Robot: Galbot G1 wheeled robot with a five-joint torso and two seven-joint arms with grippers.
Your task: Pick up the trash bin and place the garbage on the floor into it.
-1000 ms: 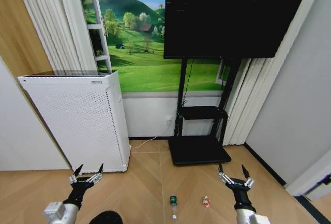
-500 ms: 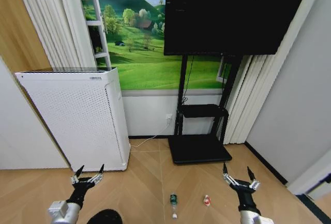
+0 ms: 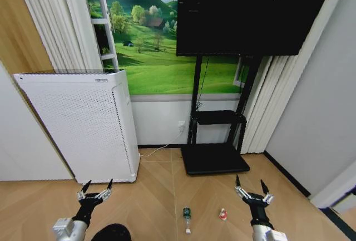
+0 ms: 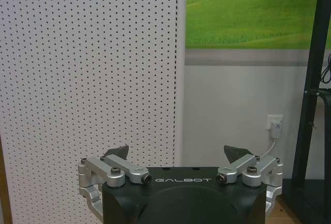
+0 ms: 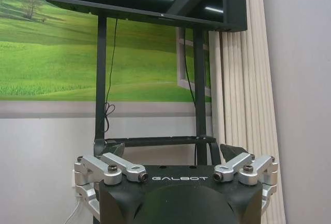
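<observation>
Nearest the head camera, trash bin [image 3: 113, 233]: black rounded top at the bottom edge of the head view, on the floor [image 3: 156, 196], just beside the left arm; little of it shows.
Left gripper [image 3: 95, 186]: held well above the floor, in front of the white perforated appliance [image 3: 83, 124]; fingers spread apart, holding nothing.
Left gripper writing [image 4: 178, 157]: "GALBOT" reads on the black body in the left wrist view, with the two dark fingertips wide apart and the appliance's dotted panel right behind.
Right gripper [image 3: 248, 185]: held well above the floor, in front of the TV stand base [image 3: 214, 160] and a little to its right; fingers spread apart, empty.
Right gripper writing [image 5: 174, 148]: "GALBOT" again on the black body in the right wrist view.
Plastic bottle [image 3: 186, 219]: clear with a green label, lying on the floor between the two grippers, nearer than the TV stand base.
Red-and-white litter [image 3: 222, 214]: small crumpled piece on the floor, just right of the bottle and left of the right gripper.
Appliance label: a small dark mark near its top front edge, too small to read.
Black television [image 3: 253, 13]: on the stand, above a small black shelf [image 3: 217, 119].
Landscape mural [image 3: 150, 46]: green hills on the wall behind the stand.
Wall socket [image 3: 181, 127]: left of the stand, a white cord trailing to the floor.
</observation>
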